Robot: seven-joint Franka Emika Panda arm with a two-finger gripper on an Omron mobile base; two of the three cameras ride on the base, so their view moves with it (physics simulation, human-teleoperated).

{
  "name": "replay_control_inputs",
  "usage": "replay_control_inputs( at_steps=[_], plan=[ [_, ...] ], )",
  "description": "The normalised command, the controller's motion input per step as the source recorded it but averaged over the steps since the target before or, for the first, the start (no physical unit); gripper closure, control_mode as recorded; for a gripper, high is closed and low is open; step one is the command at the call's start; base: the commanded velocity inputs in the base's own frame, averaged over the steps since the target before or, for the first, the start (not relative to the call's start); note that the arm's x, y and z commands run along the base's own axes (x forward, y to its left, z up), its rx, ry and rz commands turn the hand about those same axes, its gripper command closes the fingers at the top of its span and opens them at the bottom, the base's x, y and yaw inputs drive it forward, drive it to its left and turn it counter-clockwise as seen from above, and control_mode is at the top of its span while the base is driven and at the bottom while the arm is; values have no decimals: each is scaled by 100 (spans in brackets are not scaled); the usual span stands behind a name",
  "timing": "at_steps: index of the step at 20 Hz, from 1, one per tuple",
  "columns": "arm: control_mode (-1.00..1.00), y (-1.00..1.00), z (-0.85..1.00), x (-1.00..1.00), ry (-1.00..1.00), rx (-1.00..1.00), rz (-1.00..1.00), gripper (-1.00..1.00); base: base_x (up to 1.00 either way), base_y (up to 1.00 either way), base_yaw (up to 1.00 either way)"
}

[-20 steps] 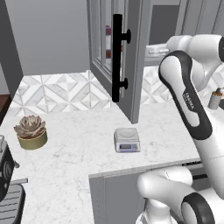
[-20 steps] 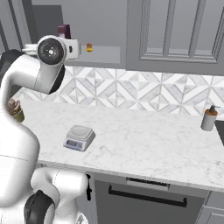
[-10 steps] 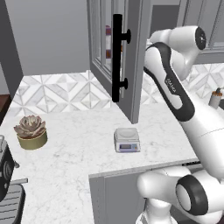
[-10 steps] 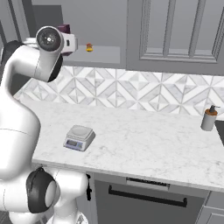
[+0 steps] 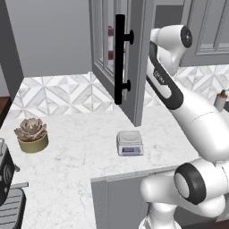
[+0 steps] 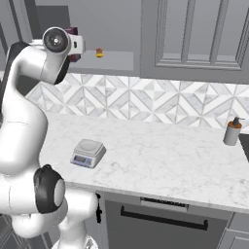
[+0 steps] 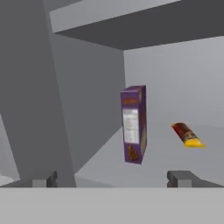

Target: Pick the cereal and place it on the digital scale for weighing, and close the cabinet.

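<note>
- Inside the cabinet [image 5: 142, 53], the cereal [image 7: 134, 124] stood upright on the shelf, seen in the hand view with a narrow printed side turned toward the camera.
- Ahead of the gripper [image 7: 115, 178], the box lay well apart from both fingertips [image 7: 178, 176], roughly centred between them and touching neither.
- Its jaws stood wide open and held nothing.
- Beside the cereal, farther along the same shelf, a small red and yellow packet [image 7: 187, 134] lay flat, apart from the box.
- From the left base view, the cabinet's glass-paned door hung open, its black bar handle [image 5: 120, 59] facing the room, and the arm [image 5: 163, 76] reached up behind the door's edge.
- Down on the marble counter [image 6: 160, 155], the scale [image 5: 129, 142] sat with its top plate bare, below the open door.
- Off to the left on the counter stood a potted succulent [image 5: 31, 134]; at the far right, a soap dispenser [image 6: 232, 131] stood near the tiled wall.
</note>
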Motion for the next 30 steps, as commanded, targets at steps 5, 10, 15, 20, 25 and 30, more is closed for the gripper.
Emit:
replay_control_inputs(
  at_steps=[5, 10, 15, 20, 25, 30],
  plan=[
    [-100, 4, 0, 11, 0, 0, 0, -100, 0, 0, 0],
    [-100, 4, 0, 23, 0, 0, 0, -100, 0, 0, 0],
    [-100, 5, -5, 34, 0, 0, 0, -100, 0, 0, 0],
    [-100, 0, -7, 33, 0, 0, 0, -100, 0, 0, 0],
    [-100, 4, -1, 23, 0, 0, 0, -100, 0, 0, 0],
    [-100, 3, 0, 21, 0, 0, 0, -100, 0, 0, 0]
  ],
)
